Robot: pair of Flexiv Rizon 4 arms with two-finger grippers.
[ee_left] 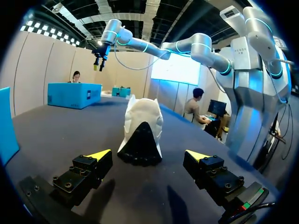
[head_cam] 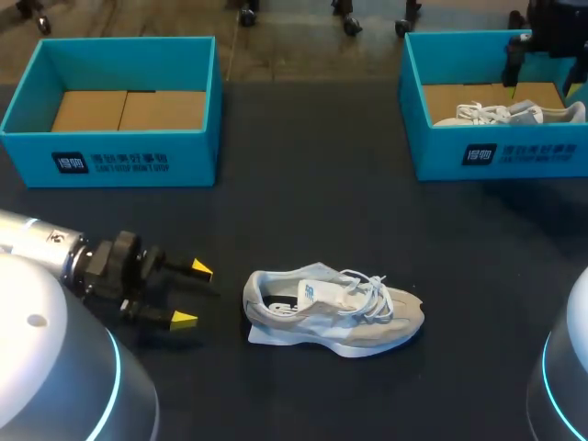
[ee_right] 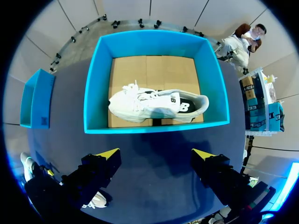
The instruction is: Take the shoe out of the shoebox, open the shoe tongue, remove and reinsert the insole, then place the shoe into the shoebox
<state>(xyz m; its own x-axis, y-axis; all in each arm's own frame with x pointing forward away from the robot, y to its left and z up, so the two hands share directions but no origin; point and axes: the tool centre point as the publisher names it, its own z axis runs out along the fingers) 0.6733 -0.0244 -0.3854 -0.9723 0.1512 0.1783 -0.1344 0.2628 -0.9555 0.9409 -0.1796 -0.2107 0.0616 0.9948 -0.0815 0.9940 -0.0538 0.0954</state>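
Dark worktop (head_cam: 303,211) carries two teal shoeboxes at its far side and one pale shoe (head_cam: 331,310) lying out near the front, toe toward our right side. The left shoebox (head_cam: 138,152) shows only its cardboard floor; the right shoebox (head_cam: 514,156) has a second shoe (ee_right: 154,105) in it.

Our left gripper (head_cam: 192,294) sits low, just off the heel of the loose shoe, spread wide and grasping nothing. From its wrist view the heel stands ahead of the gap, not touched. Our right gripper (ee_right: 156,154) hangs above the right shoebox, also wide apart and bare.

We judge the main risk to be the shoe sliding: nothing braces it, and a push on the heel from the left gripper could shove it along the worktop rather than seat it. Its loose laces could catch a finger. A pale flat piece shows under the heel end; we cannot tell whether it is the insole, and a low grasp might pinch it along with the sole. With the right arm well away, help would arrive late.
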